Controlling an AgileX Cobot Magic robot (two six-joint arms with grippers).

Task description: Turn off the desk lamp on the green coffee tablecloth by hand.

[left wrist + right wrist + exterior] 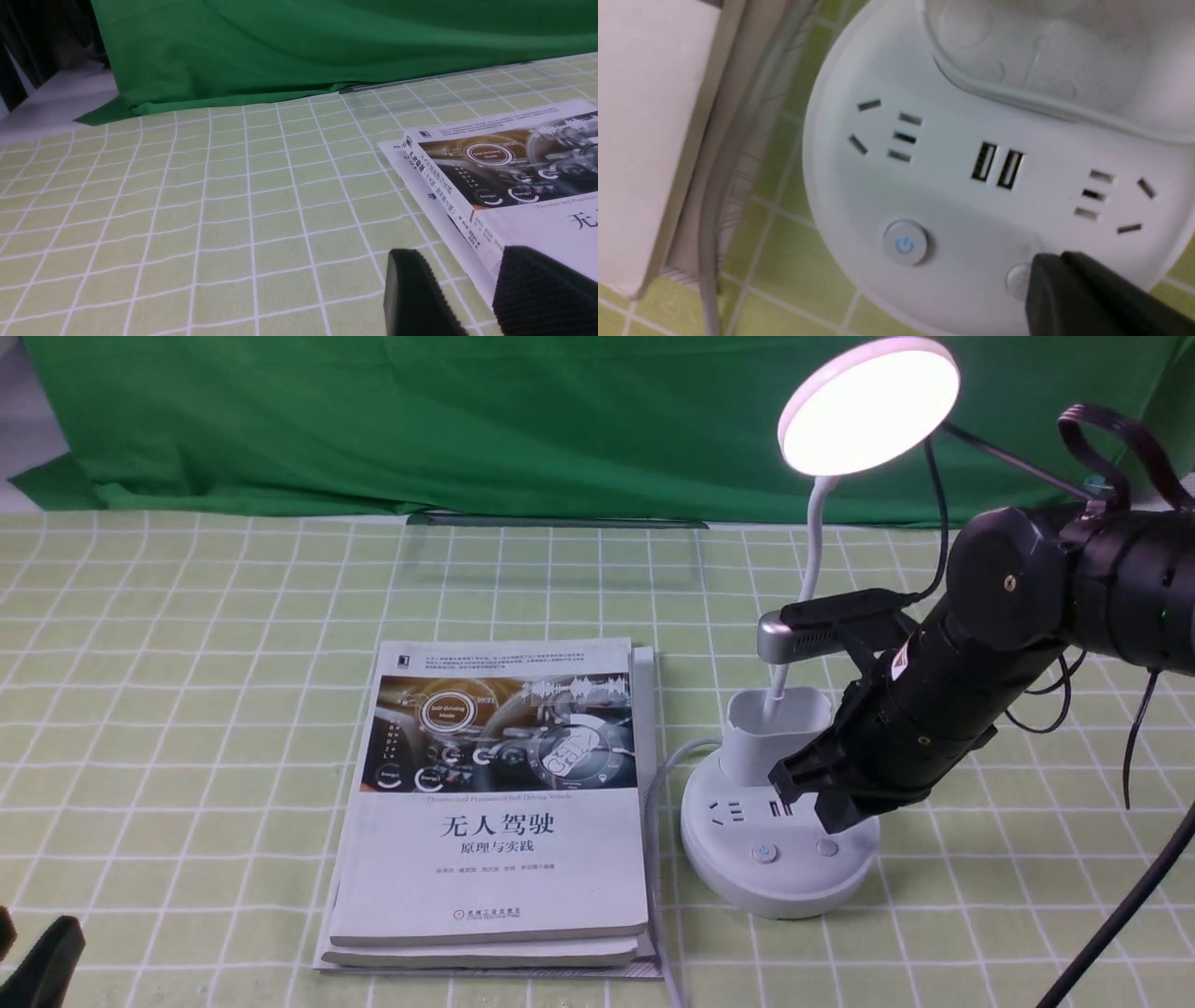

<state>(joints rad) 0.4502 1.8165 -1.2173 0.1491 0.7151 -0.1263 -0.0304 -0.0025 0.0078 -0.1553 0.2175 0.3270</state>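
The white desk lamp stands on the green coffee tablecloth (pixel 187 709), and its disc head (pixel 868 406) glows. Its round base (pixel 780 877) carries a blue-lit power button (pixel 765 851) and a plain button (pixel 826 847). My right gripper (pixel 831 817) is shut with nothing in it and points down at the base. In the right wrist view its closed tips (pixel 1045 268) overlap the edge of the plain button (pixel 1015 280), apart from the power button (pixel 904 243). My left gripper (pixel 460 280) is open, well up over the cloth beside the book.
A stack of books (pixel 499 793) lies just left of the lamp base, with the lamp's grey cable (pixel 653 784) running between them. A dark green backdrop (pixel 420 420) hangs behind the table. The pen cup (pixel 775 728) rises right behind my right gripper.
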